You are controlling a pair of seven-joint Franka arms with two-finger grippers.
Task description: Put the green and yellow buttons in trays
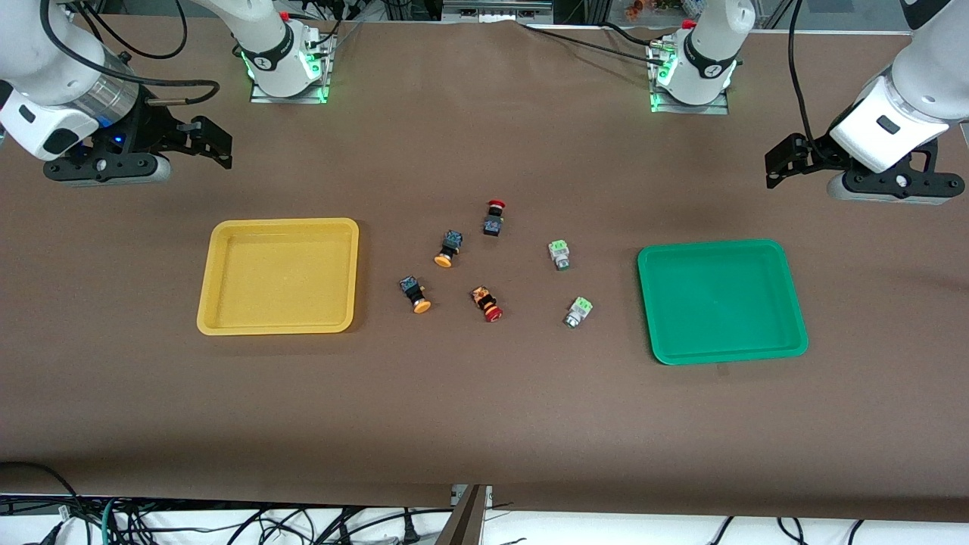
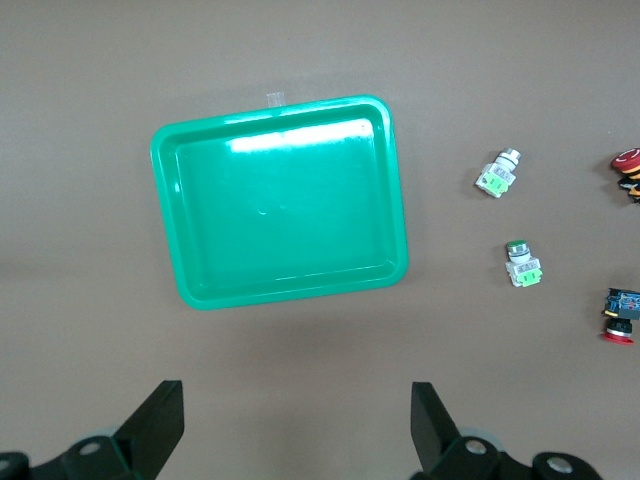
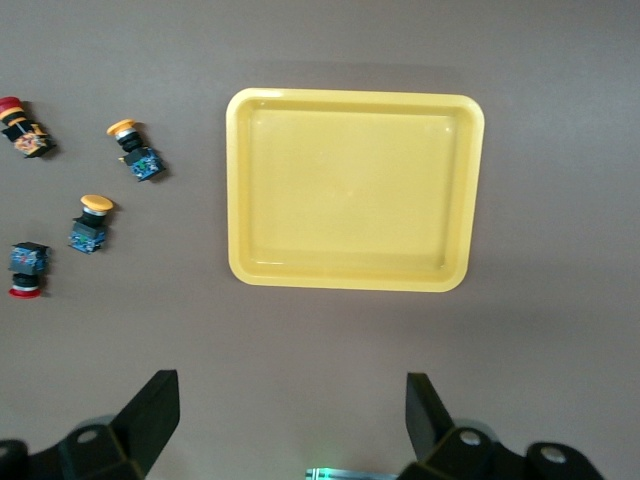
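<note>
Six buttons lie loose on the brown bench (image 1: 484,424), grouped between the two trays. Two yellow-capped ones sit toward the right arm's end: one yellow button (image 1: 449,248) (image 3: 89,223) farther from the front camera, the other yellow button (image 1: 415,294) (image 3: 134,148) nearer to it and closer to the yellow tray (image 1: 278,276) (image 3: 355,190). Two green-ended ones sit toward the left arm's end: one green button (image 1: 559,254) (image 2: 522,265) farther from the camera, the other green button (image 1: 578,311) (image 2: 498,172) nearer, both just short of the green tray (image 1: 721,300) (image 2: 280,200). Two red-capped buttons share the group, one red button (image 1: 493,217) (image 2: 620,316) (image 3: 27,269) the farthest of all from the camera, the other red button (image 1: 487,303) (image 2: 628,172) (image 3: 22,128) between the nearer yellow and nearer green ones. No button touches another or a tray, and both trays hold nothing. The left claw (image 1: 787,163) (image 2: 297,425) hangs in the air over bare bench at the left arm's end, its fingers spread wide apart and holding nothing. The right claw (image 1: 206,144) (image 3: 290,420) hangs likewise over bare bench at the right arm's end, fingers apart and holding nothing.
</note>
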